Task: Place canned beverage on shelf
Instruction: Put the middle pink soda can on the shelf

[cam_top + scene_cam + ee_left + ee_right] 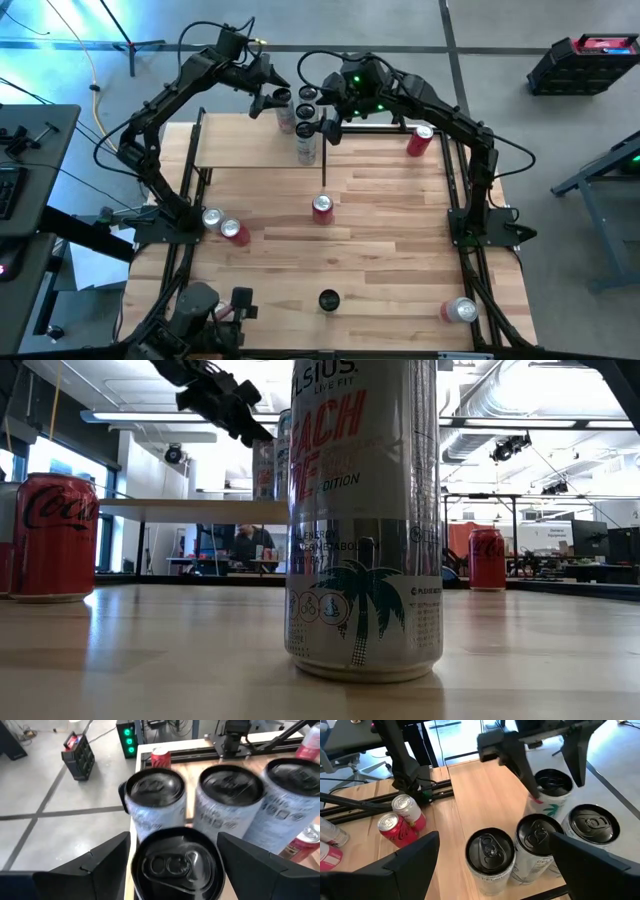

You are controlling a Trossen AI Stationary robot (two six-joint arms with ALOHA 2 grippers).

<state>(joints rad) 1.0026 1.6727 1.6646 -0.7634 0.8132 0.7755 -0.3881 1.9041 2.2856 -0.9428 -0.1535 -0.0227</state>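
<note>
Placing step: the can (177, 865) stands on the shelf (240, 150) beside three others, straddled by the left end effector (172, 840); whether it is clamped cannot be told. A straight lift-off is called for. The right end effector (325, 128) hangs apart over the shelf.

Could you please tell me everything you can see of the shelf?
The shelf is a small rectangular board of light wood, carried level on thin black posts. It stands raised above the far left part of the table, with open space beneath it. Its wood looks clean and mostly bare. Four tall cans stand upright in a tight cluster near its right end.
</note>
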